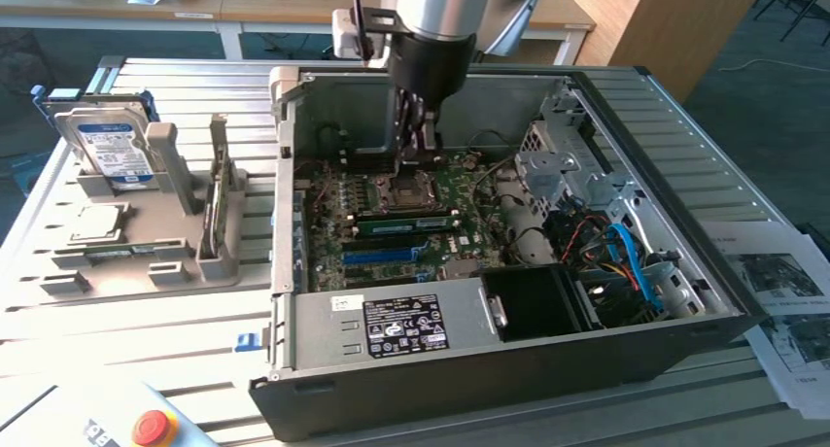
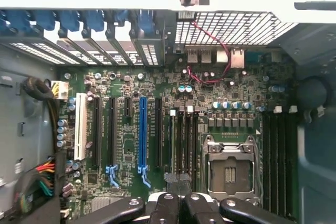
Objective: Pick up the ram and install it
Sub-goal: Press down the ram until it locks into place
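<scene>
We are seeing the gripper (image 1: 418, 154) hanging closed inside the open case (image 1: 674, 355), holding nothing, just above the motherboard (image 2: 131, 145) by the CPU socket (image 2: 229, 170). The ram (image 1: 406, 223) is sitting seated in a slot just nearer. The case's far wall is close by.

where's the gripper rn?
In the exterior view the gripper is down inside the open PC case, fingers shut, over the motherboard just above the empty CPU socket, toward the case's far wall.
</scene>
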